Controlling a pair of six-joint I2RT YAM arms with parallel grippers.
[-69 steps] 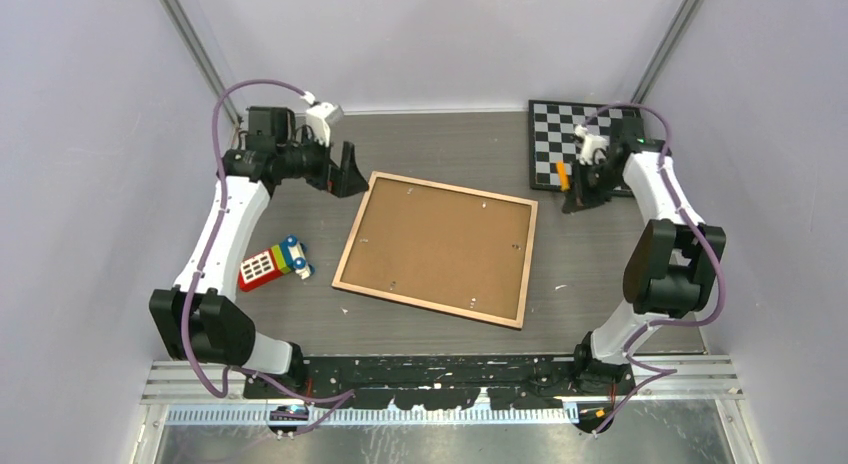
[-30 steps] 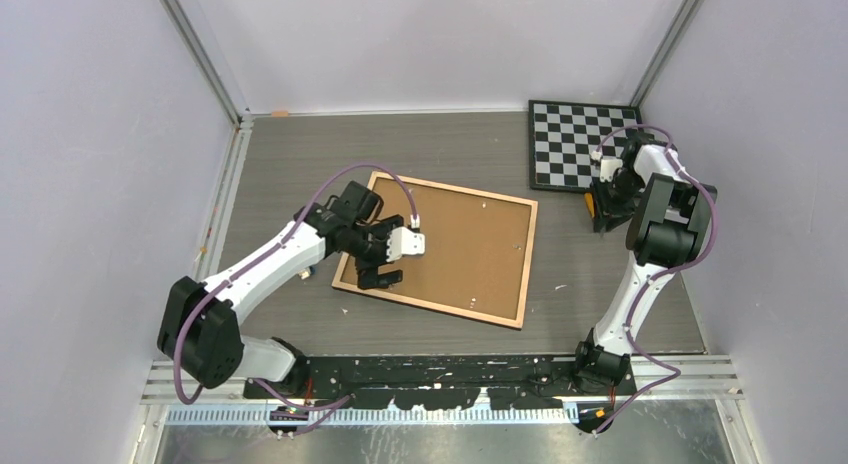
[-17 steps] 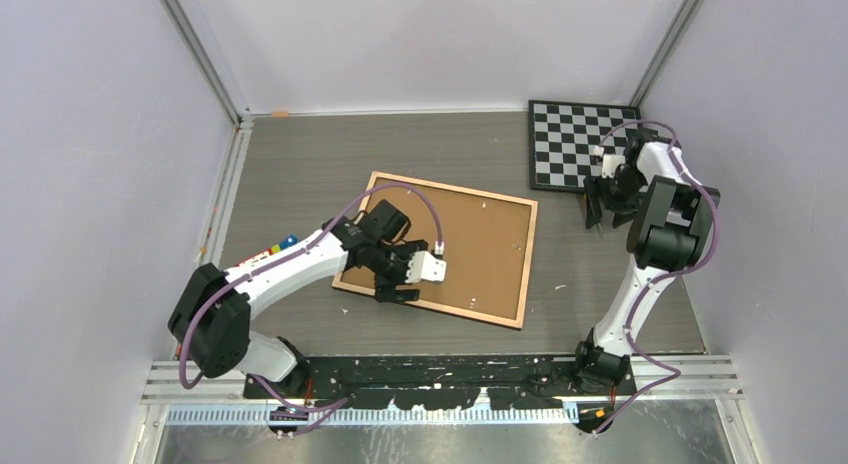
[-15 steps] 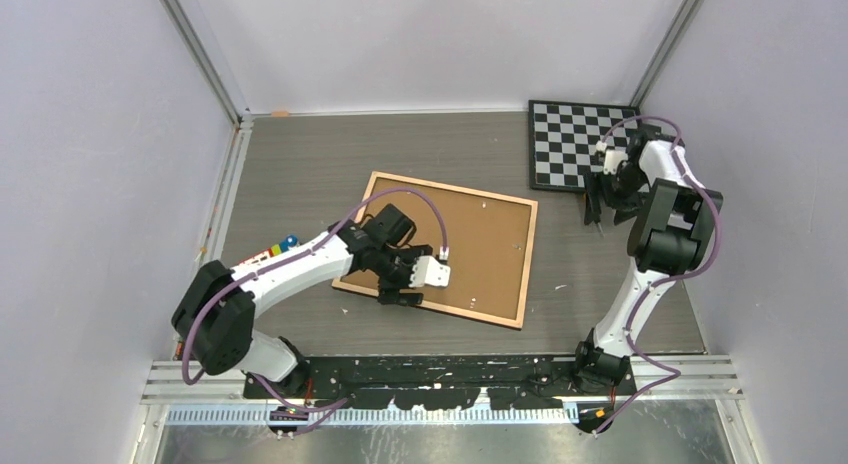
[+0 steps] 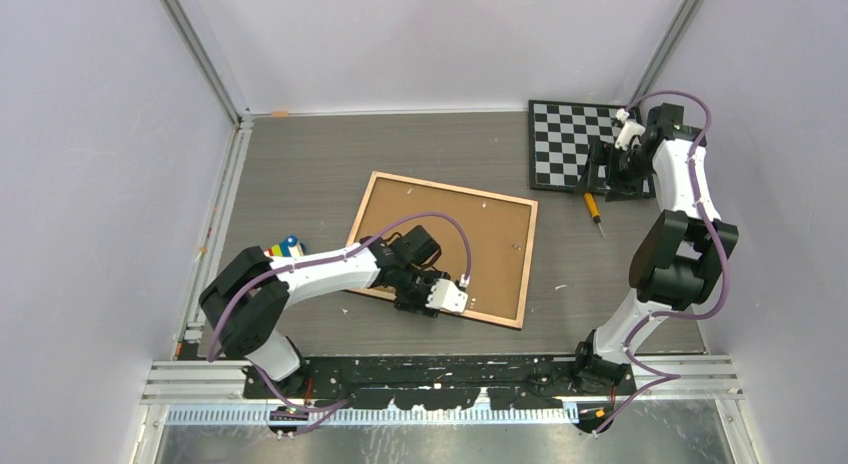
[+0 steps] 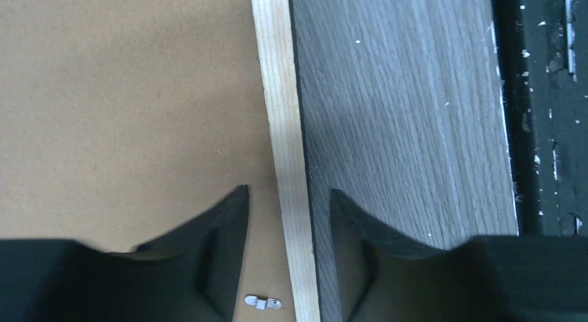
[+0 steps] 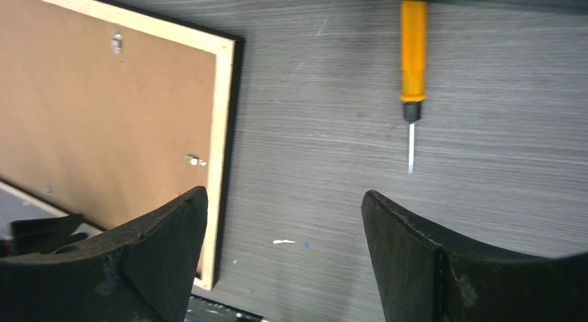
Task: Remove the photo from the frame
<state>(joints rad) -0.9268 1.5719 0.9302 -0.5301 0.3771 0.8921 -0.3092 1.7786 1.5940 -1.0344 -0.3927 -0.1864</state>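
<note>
The frame [image 5: 440, 239] lies face down in the middle of the table, its brown backing board [image 6: 125, 93] inside a light wood rim [image 6: 277, 93]. The photo is hidden under that board. My left gripper [image 5: 420, 302] is at the frame's near edge. In the left wrist view its fingers [image 6: 229, 225] straddle the rim with a small gap on each side, so the left gripper [image 6: 286, 192] is open. A small metal clip [image 6: 263, 302] sits by the left finger. My right gripper [image 5: 603, 169] hangs open and empty by the checkered board, and the right gripper [image 7: 284, 193] looks down on the screwdriver and part of the frame.
A black-and-white checkered board [image 5: 570, 134] lies at the back right. An orange-handled screwdriver [image 5: 593, 206] rests on the table beside it, also visible as the screwdriver [image 7: 413, 51]. A colourful toy [image 5: 283, 248] peeks out by the left arm. A black rail [image 6: 548, 128] runs along the near edge.
My left gripper slid from the frame's left side to its near edge and its jaws narrowed around the rim. My right gripper opened, left the screwdriver on the table and drew back towards the checkered board.
</note>
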